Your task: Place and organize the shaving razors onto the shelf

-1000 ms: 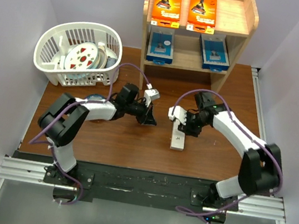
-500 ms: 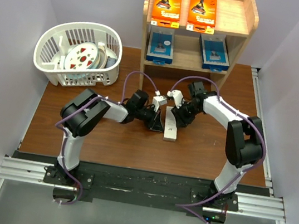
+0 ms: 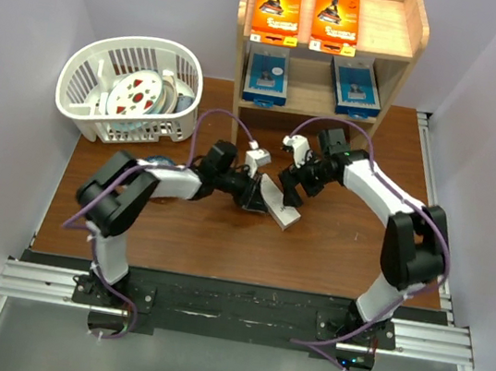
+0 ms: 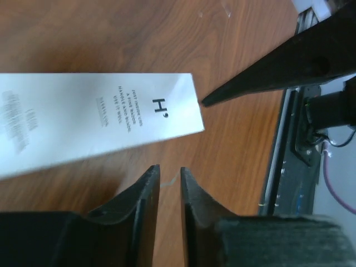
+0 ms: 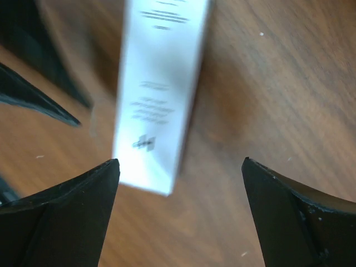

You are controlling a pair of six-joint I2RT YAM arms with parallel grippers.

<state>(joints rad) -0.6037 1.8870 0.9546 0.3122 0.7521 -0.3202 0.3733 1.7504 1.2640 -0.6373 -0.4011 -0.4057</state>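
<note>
Brown counter (image 3: 351, 248) beneath it all. At its far edge, the pine shelf (image 3: 409, 42), upright, two tiers. On the top tier, two orange packs (image 3: 277, 10) side by side. On the lower tier, two blue packs (image 3: 266, 74), one under each orange one. Left of the shelf, a white basket (image 3: 85, 91) holding dishes.

In front of the shelf and well clear of it, left arm (image 3: 151, 180) and right arm (image 3: 387, 192) bent inward toward one white box (image 3: 279, 206). Box flat on the counter, not yet on the shelf, set slantwise to the shelf front with its far end leaning left. Half a second ago lay almost square to the shelf, long side pointing at it. A full second ago lay further right.

Left hand (image 3: 256, 196) just beside the box, on the side away from the right arm. Fingers (image 4: 146, 192) only a slit apart, nothing between them. In the left wrist view the box (image 4: 94, 119) lies just past the fingertips.

Right hand (image 3: 293, 185) on the shelf side of the box, spread wide, gripping nothing. In the right wrist view the box (image 5: 161, 94) shows between the two tips, touching neither. Half a second ago sat at the box's right long side; now drawn back a little toward the shelf.
</note>
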